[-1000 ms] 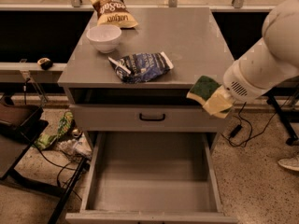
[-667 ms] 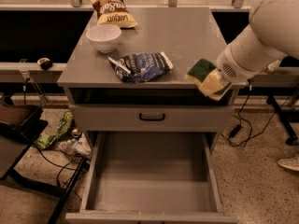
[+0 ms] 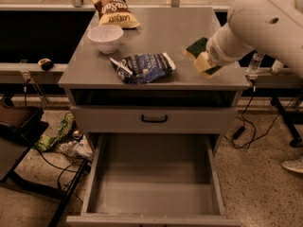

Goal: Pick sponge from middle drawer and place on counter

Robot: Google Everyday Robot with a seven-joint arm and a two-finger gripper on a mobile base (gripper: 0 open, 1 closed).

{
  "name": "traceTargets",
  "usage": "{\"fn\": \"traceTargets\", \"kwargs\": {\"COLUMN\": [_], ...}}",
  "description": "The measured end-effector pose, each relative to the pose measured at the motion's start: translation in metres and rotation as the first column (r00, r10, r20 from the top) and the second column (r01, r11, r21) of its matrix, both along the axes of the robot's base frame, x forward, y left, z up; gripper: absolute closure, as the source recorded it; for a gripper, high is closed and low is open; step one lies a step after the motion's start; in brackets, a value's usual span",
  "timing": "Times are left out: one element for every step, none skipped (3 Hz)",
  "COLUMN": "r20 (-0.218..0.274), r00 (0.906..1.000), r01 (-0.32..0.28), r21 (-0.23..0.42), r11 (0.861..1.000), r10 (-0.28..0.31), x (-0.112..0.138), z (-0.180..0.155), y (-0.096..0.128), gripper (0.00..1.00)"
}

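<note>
Warm, dim indoor light falls from above onto the counter (image 3: pixel 189 27), and its grey top carries a soft, pale sheen towards the back. The white arm (image 3: pixel 265 18) is the brightest thing here, lit on its upper side. Its gripper (image 3: pixel 204 59), clamped on the sponge (image 3: pixel 195 45) above the counter's right edge, throws a small shadow beneath. The middle drawer (image 3: pixel 151 193) sits in murky shade.

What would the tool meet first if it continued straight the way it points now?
Probably the counter; the tool, above its right side holding the sponge, points down-left. Depth is unclear.
</note>
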State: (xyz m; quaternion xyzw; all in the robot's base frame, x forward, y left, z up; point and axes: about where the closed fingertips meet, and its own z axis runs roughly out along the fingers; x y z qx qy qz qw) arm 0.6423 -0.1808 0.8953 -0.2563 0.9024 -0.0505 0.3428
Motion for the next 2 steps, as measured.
{"fn": "traceTargets", "kwargs": {"r20": [0.069,0.133], "r00": [0.9969,0.9897], "r01": [0.037,0.049], "r21": [0.015,0.02], "r11": [0.999,0.999], "r10": [-0.038,-0.051], "x": [0.032,0.06], "z": [-0.009,-0.021], "y": [0.002,0.007], "gripper": [1.0,1.0]}}
